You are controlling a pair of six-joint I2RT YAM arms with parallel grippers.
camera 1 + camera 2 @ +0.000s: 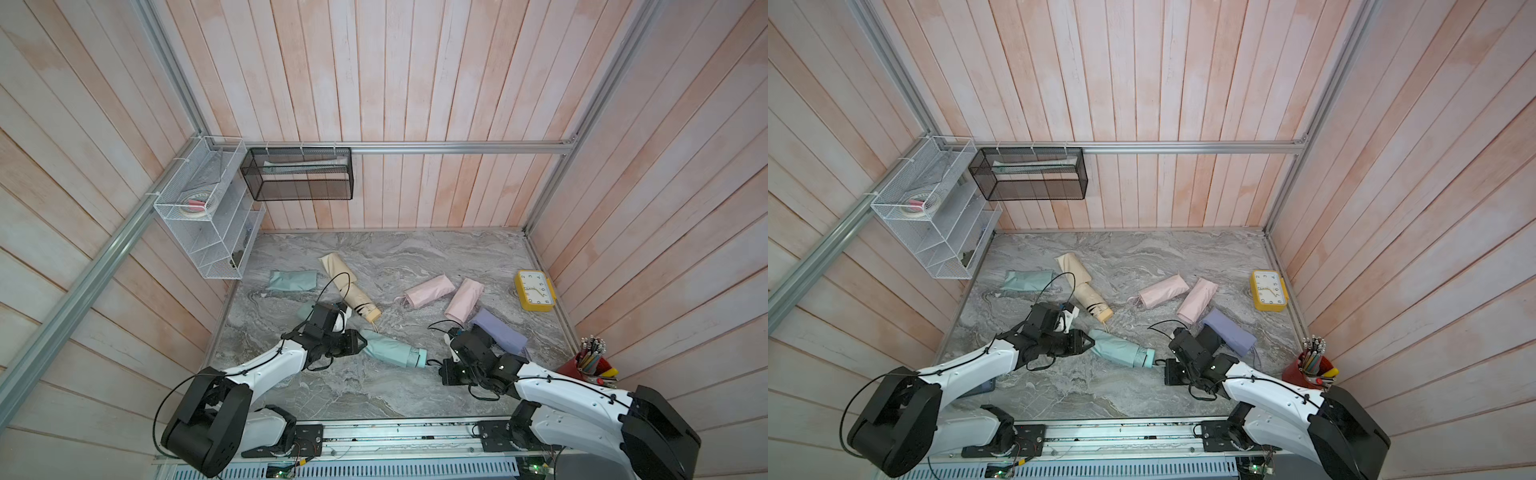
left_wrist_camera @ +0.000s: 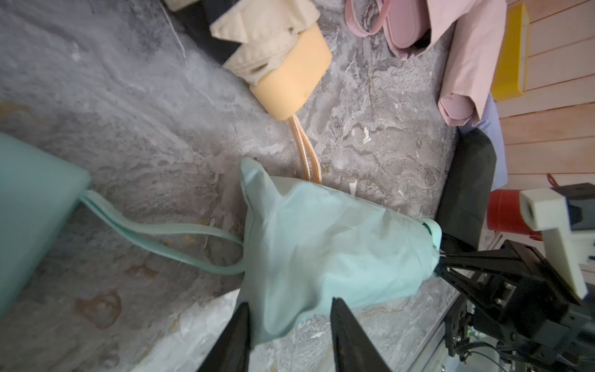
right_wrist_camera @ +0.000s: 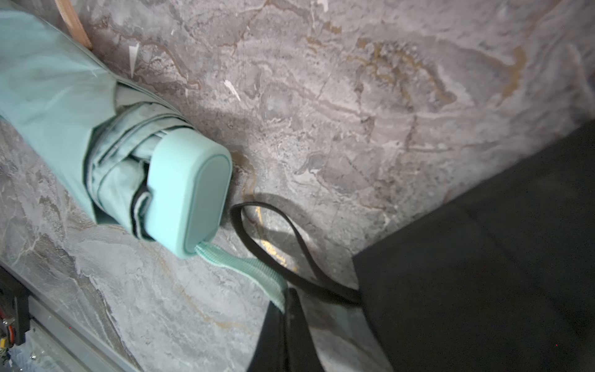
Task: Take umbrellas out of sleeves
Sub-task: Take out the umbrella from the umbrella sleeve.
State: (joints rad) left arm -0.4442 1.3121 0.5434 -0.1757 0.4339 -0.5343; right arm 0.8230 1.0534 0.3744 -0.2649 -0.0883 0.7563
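Right end effector [image 3: 286, 307]; mint umbrella [image 1: 392, 350] handle-first toward it

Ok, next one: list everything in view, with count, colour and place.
mint umbrella: one, mint, mostly sleeved, between grippers
second mint umbrella: one, mint, by left arm
flat sleeve: one, mint, far left
cream umbrella: one, cream-yellow, half-sleeved, centre
pink umbrellas: two, pink, sleeved, centre-right
lavender bundle: one, lavender, by right arm
black bundle: one, black, by right gripper
clock: one, yellow, right edge
pen cup: one, red, near-right corner
wall racks: two, white, black, upper left
left gripper: one, black, open at sleeve end
right gripper: one, black, shut on mint cord
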